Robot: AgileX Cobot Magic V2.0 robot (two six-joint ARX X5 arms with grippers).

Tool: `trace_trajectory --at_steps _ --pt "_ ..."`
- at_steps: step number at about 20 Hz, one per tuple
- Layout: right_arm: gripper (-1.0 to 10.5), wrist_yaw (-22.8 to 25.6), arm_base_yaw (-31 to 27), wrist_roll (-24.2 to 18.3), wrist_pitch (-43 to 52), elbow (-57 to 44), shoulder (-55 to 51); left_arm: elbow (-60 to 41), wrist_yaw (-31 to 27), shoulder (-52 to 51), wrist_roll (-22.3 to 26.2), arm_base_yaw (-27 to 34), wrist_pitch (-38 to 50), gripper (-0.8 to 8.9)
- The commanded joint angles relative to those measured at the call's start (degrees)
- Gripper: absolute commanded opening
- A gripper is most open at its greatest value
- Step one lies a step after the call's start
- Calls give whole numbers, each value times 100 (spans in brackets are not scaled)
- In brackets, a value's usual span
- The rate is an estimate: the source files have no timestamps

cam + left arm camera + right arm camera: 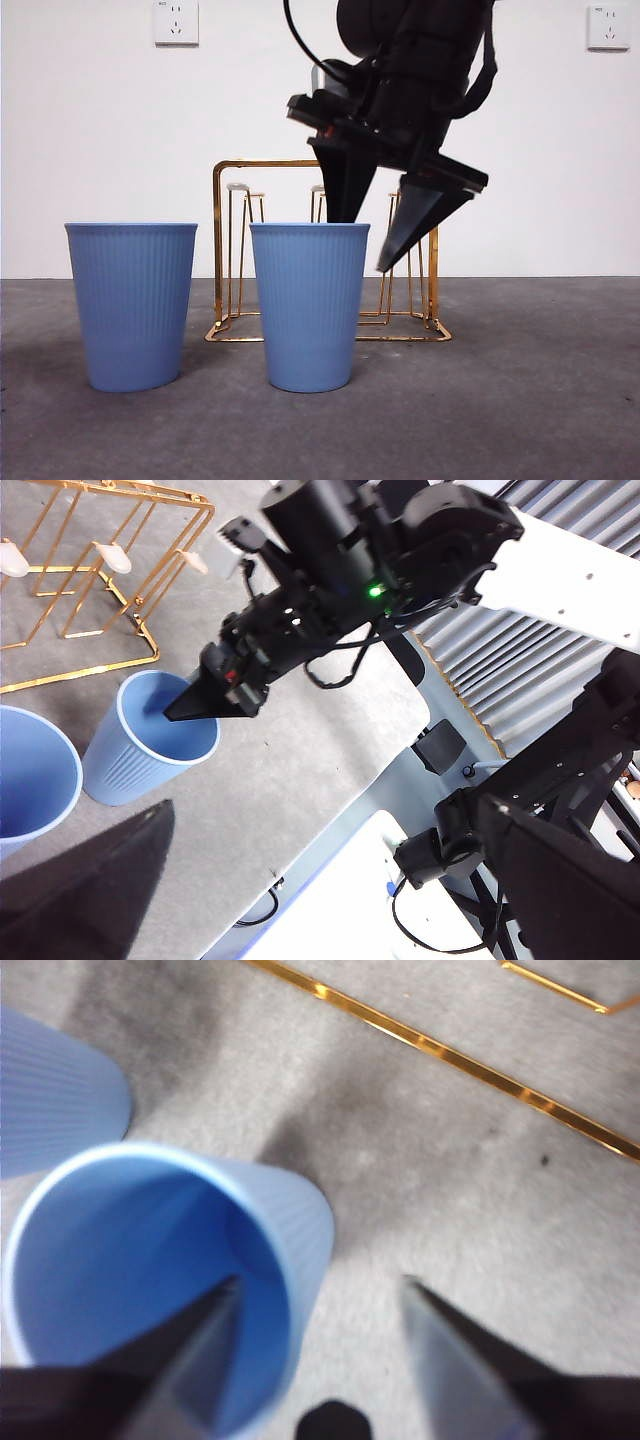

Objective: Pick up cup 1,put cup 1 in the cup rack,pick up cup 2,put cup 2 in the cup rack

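Note:
Two ribbed blue cups stand on the grey table, one at the left (131, 305) and one in the middle (309, 305). The gold wire cup rack (216, 240) stands behind them, its pegs bare. My right gripper (365, 245) comes down from above at the middle cup's rim. It is open, with one jaw inside the cup and the other outside its wall. The right wrist view shows that cup (150, 1260) between the jaws of the right gripper (322, 1282). My left gripper (325, 810) is open and empty, held high and away from the cups.
In the left wrist view the rack (172, 552) stands beyond the middle cup (150, 745), with the other cup (30, 780) beside it. The table edge lies close behind the right arm (330, 570). The rack's base bar (450, 1057) runs near the cup.

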Motion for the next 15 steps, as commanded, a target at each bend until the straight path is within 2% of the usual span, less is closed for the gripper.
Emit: trace_trajectory --at_steps 1,5,8,11,15 --pt "161 -59 9 39 44 28 127 11 35 -2 -13 -15 76 626" --pt "-16 -63 9 -157 98 28 140 11 33 7 -13 -15 122 626" --pt "-16 -63 7 -168 109 28 138 11 35 55 -13 -15 125 626" --pt "-16 -350 2 -177 52 48 52 11 35 109 -13 -20 125 626" --pt "-16 -356 0 -330 -173 83 -610 11 35 133 -15 -63 140 626"
